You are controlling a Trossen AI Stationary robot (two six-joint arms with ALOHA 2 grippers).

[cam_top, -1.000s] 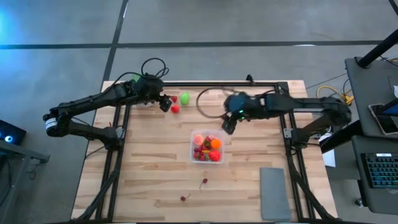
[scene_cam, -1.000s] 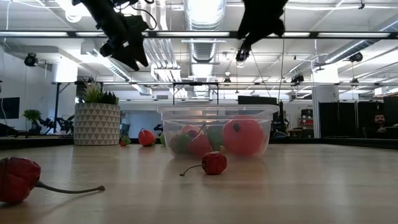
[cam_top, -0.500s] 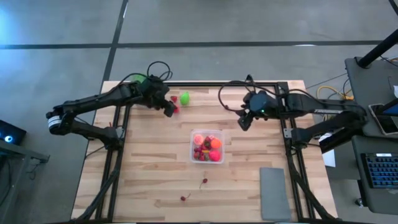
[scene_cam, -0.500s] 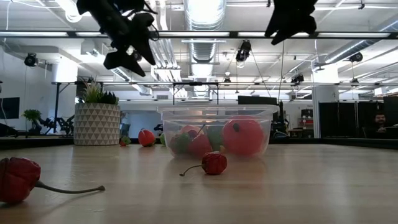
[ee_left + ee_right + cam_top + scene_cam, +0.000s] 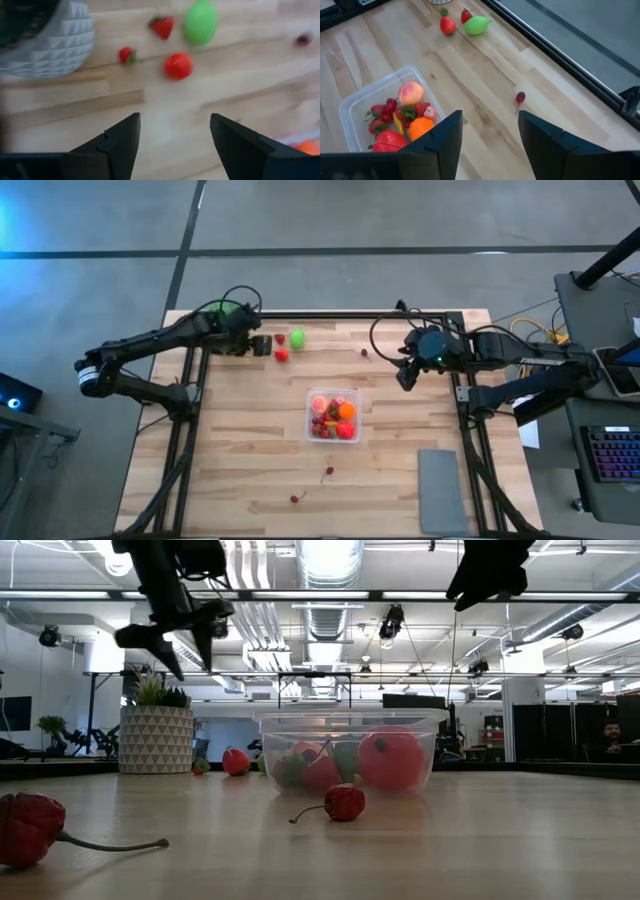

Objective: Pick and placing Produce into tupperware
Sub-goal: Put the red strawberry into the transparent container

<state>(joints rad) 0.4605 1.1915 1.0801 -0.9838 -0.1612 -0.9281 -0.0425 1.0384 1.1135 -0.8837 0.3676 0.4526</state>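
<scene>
The tupperware (image 5: 333,415) sits near the middle of the table (image 5: 230,480), already holding a heap of produce: an orange ball (image 5: 346,410), a pink one and several red pieces. More produce is still loose. A lime-green piece (image 5: 297,337), a red fruit (image 5: 282,355) and, in the left wrist view, two small strawberries (image 5: 162,26) lie grouped near the far edge, left of centre, by the patterned plant pot (image 5: 45,45); a dark cherry (image 5: 364,352) lies alone near the far edge, closer to the right side; two stemmed red pieces (image 5: 327,472) lie toward the near edge. The left gripper (image 5: 262,345) hangs above the table just beside the far-edge group, its fingers (image 5: 117,145) spread with nothing between them. In its wrist view the red fruit (image 5: 178,66) lies straight ahead of the gap between the fingers, with the green piece (image 5: 201,21) farther on and a little to one side. The fruit looks round, so it probably offers no long axis to line up with, and the next move seems mostly a matter of reaching forward and down over it. The right gripper (image 5: 404,376) hovers toward the right edge, to the right of the tupperware and the cherry, fingers apart and empty. For the far-edge group the left arm is clearly the nearer one; the lone cherry lies closer to the right.
</scene>
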